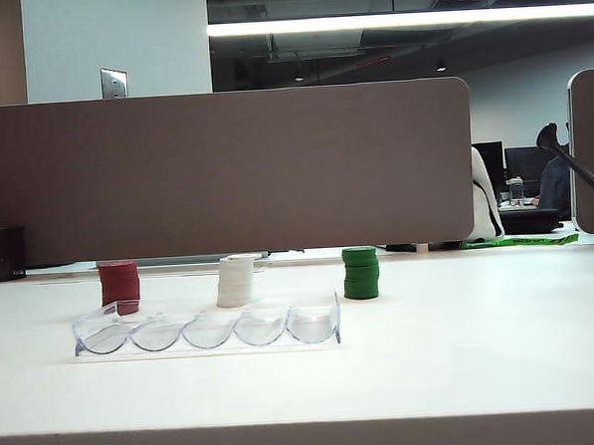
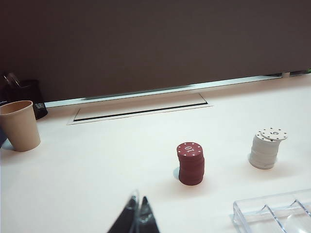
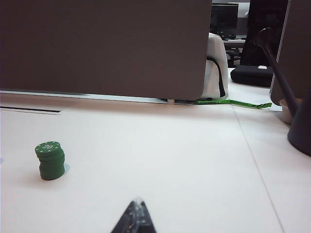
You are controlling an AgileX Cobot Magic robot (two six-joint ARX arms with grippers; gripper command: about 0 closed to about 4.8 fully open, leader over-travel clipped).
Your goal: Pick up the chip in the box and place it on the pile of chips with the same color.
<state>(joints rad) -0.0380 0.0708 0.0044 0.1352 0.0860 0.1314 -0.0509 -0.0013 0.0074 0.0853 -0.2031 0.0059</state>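
The box (image 1: 208, 329), a long clear tray with five scalloped slots, sits low in the left half of the exterior view on the white table (image 1: 463, 343), and every slot I can see through looks bare; in the left wrist view only one corner of it shows at the lower right, cut by the frame edge. Behind it stand three short stacks: a dark red stack (image 1: 120, 287) at the left, the pile of chips (image 1: 235, 281) in white near the middle, and a green stack (image 1: 360, 272) to the right, all well apart from one another. The chip (image 2: 273, 133) lies on top of the white pile, slid a little off-centre so it overhangs the rim; its dotted edge shows, but the mark in its centre is too small for me to read surely. A tan paper cup (image 2: 20, 124) stands at the left edge of the left wrist view, beside a dark mesh holder that is half out of frame; what either holds is hidden. The left gripper (image 2: 138, 217) shows only as dark fingertips at the bottom centre of its wrist view, pressed together with nothing between them, above bare table near the red stack. The right gripper (image 3: 136, 217) looks much the same at the bottom of its view, tips meeting and empty, with the green stack off to its left. Neither gripper appears in the exterior view.
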